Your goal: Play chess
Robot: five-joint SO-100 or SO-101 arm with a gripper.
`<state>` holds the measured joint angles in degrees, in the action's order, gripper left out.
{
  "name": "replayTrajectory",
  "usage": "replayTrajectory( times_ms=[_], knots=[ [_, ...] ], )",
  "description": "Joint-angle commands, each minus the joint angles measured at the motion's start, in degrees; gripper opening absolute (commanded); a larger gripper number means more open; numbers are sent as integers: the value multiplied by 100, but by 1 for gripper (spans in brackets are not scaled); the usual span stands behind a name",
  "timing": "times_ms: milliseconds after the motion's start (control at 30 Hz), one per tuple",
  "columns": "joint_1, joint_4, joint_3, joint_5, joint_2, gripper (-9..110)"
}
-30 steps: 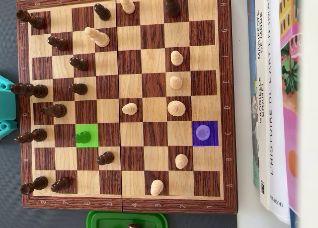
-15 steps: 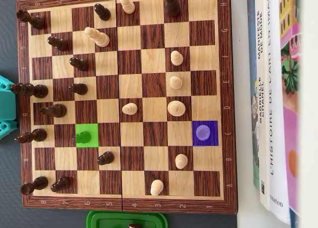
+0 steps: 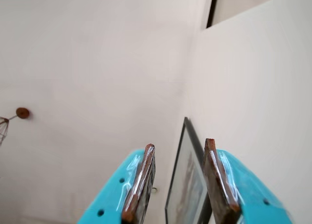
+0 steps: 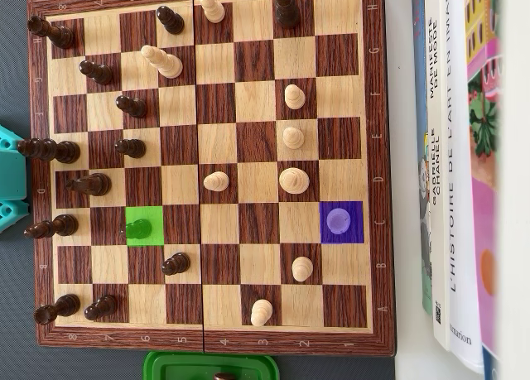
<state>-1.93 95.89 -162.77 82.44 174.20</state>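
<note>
In the overhead view the wooden chessboard (image 4: pixel 377 107) lies flat. Dark pieces (image 4: pixel 91 184) stand mostly along its left side and light pieces (image 4: pixel 293 180) are scattered over the middle and right. One piece on a green-tinted square (image 4: pixel 139 228) and one on a purple-tinted square (image 4: pixel 340 221) stand out. In the wrist view my gripper (image 3: pixel 179 144) is open and empty, with brown pads (image 3: pixel 140 180) on teal fingers. It points up at a pale wall, away from the board. Only a teal part of the arm (image 4: pixel 8 177) shows at the overhead view's left edge.
A green container (image 4: pixel 178 368) sits just below the board's lower edge. Books (image 4: pixel 451 165) lie along the board's right side. In the wrist view a dark-framed picture (image 3: pixel 187 185) hangs on the wall behind the jaws.
</note>
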Motion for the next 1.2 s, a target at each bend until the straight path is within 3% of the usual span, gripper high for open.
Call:
replayTrajectory(
  times_ms=[0,433,967,1167],
  knots=[
    [70,-642,773,-26,-360,15],
    [352,-3577,2285,-26,-888,15],
    [756,-8227,3779,-26,-1784,15],
    [1107,-10521,4386,-18,-2083,15]
  ],
)
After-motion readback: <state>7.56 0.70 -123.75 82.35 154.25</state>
